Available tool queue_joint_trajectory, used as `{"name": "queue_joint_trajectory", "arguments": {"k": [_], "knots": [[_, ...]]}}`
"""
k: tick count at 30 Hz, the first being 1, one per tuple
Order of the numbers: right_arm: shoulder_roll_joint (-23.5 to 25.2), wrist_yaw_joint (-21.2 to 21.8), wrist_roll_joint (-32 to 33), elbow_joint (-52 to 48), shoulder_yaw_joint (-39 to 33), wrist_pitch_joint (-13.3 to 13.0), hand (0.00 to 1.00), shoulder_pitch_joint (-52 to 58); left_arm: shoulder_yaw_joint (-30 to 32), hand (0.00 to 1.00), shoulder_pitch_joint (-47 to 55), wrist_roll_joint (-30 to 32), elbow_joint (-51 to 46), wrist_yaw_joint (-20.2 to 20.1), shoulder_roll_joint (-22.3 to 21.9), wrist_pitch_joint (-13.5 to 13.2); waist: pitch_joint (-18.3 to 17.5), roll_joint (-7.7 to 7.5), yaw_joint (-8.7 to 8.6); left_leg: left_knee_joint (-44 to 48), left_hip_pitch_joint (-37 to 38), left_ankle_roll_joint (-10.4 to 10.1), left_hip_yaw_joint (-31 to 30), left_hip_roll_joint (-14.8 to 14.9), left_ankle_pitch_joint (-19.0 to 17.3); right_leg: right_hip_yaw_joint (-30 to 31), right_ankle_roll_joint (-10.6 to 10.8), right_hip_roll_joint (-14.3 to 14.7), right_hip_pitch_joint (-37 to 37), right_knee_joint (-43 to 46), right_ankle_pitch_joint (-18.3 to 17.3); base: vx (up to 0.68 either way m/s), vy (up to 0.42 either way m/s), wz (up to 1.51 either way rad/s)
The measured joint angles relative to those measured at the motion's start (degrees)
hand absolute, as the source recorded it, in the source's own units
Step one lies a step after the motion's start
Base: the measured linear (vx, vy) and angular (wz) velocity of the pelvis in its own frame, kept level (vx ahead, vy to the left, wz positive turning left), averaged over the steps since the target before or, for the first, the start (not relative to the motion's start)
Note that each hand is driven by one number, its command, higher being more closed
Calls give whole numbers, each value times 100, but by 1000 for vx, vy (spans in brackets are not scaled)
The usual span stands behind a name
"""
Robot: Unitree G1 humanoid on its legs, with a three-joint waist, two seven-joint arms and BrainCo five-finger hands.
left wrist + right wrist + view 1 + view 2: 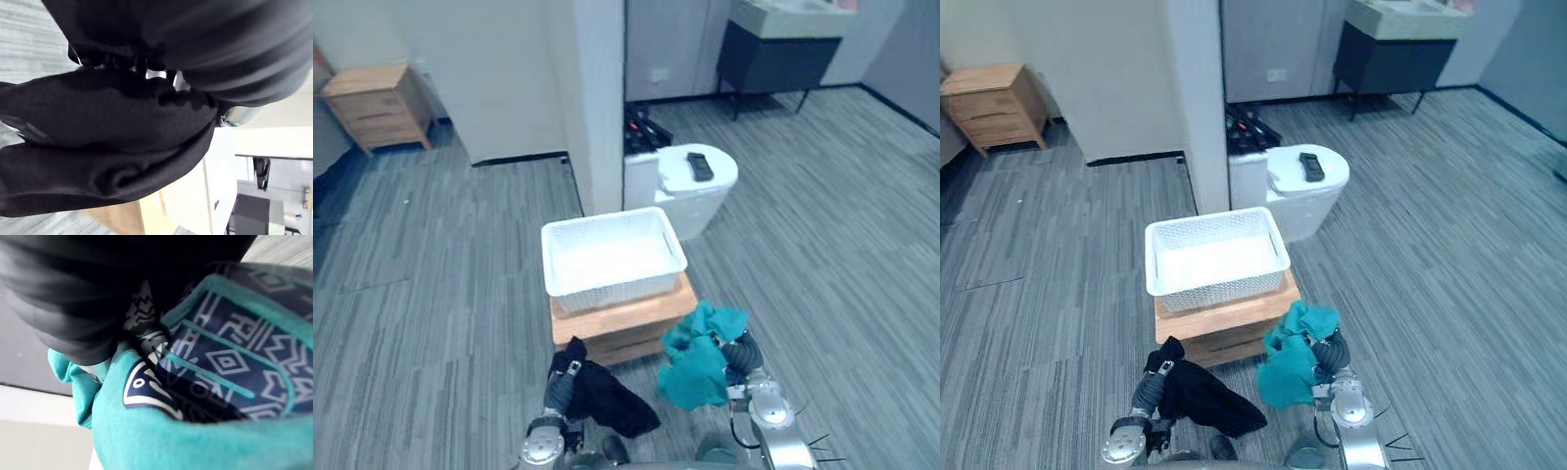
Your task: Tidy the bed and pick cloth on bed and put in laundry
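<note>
A white laundry basket [611, 257] stands empty on a low wooden stand [625, 323] in front of me. My left hand [564, 380] is shut on a black cloth [612, 399] that hangs down near the stand's left front corner. In the left wrist view the black cloth [102, 147] bunches under the hand's cover. My right hand [740, 354] is shut on a teal cloth [697, 357] at the stand's right front corner. The right wrist view shows the teal cloth [161, 431] with a dark patterned patch, pressed against the hand.
A white wall corner [599, 108] rises just behind the basket. A white round unit [697, 186] with a black remote [700, 166] on top sits beyond it. A wooden nightstand [380, 104] is far left, a dark cabinet [773, 57] far right. Grey plank floor surrounds the stand.
</note>
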Motion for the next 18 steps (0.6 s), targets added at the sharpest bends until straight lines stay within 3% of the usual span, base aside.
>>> {"name": "queue_joint_trajectory", "arguments": {"k": [1,2,4,5,10,16,18], "knots": [[-3,-4,3,-169,0,-2,100,-41,-38,100,-21,-1,22,-3,37,-17,-40,-139,-2,8,9,-5,-31,-159,-3,446,-74,132,82,-948,397,159,-110,94],[-11,-33,5,-305,-6,-47,100,-48,-110,100,-32,-1,84,-4,102,-27,-48,-263,-42,29,30,-76,-1,-334,-48,662,-198,142,78,-1184,1097,120,-103,93],[-263,-59,11,-341,2,-53,100,-222,-165,100,34,0,296,-1,-70,-34,-9,-83,-64,16,101,-112,-20,-257,-98,655,-154,190,247,-1378,1084,148,-92,32],[-275,-66,12,-401,-2,-53,100,-344,-173,100,144,-1,297,-1,-116,-35,-40,57,15,52,124,-295,42,-145,-209,738,-212,296,398,-1738,1263,128,-51,-33],[-545,-140,65,-1115,-101,-71,100,-558,-205,100,171,0,298,-22,-135,-48,-40,1,-3,33,69,-363,193,-12,-262,842,-312,456,691,-2564,1683,56,-58,-30],[-1887,-259,152,-1205,-159,-83,100,-2248,-254,100,53,-9,333,-31,-111,-112,-30,17,0,23,-17,-358,334,-13,-259,972,-361,481,674,-2867,1909,5,-15,-15],[-2292,-282,262,-1148,110,-228,100,-3132,-336,100,21,-26,386,-29,-119,-147,6,77,3,27,-78,-361,336,-13,-260,977,-367,481,644,-2916,1950,0,0,0]]}}
